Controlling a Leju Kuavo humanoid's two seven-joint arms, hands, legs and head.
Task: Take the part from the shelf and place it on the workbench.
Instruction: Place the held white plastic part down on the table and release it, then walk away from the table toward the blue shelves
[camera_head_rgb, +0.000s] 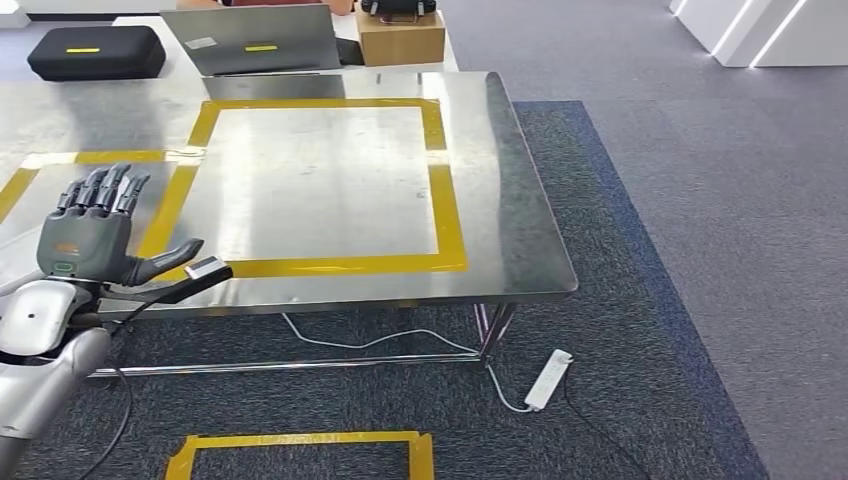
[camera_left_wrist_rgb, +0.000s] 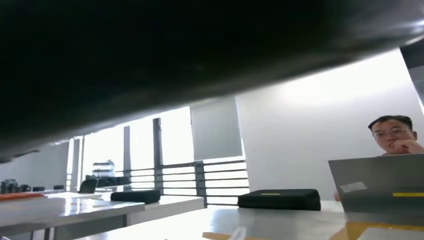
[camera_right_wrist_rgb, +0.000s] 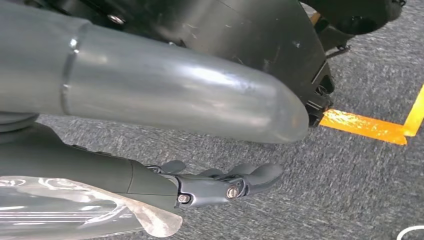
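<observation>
Workbench (camera_head_rgb: 520, 200): your landmark, a steel top with a yellow tape square (camera_head_rgb: 330, 266) marked on it. Nothing lies inside the square; you see the white part on the top, mostly hidden behind your left hand.

Laptop (camera_head_rgb: 255, 40): at the workbench's far edge, lid up. Black case (camera_head_rgb: 97, 52): beyond that edge, beside the laptop. Cardboard box (camera_head_rgb: 400, 38): on the laptop's other side.

Left hand (camera_head_rgb: 92, 232): raised over the workbench's near edge, fingers straight and apart, thumb out, holding nothing.

Right hand (camera_right_wrist_rgb: 220, 182): hanging low above the carpet, fingers loosely extended, nothing in it.

Power strip (camera_head_rgb: 548, 379): on the carpet by the workbench's near leg.
</observation>
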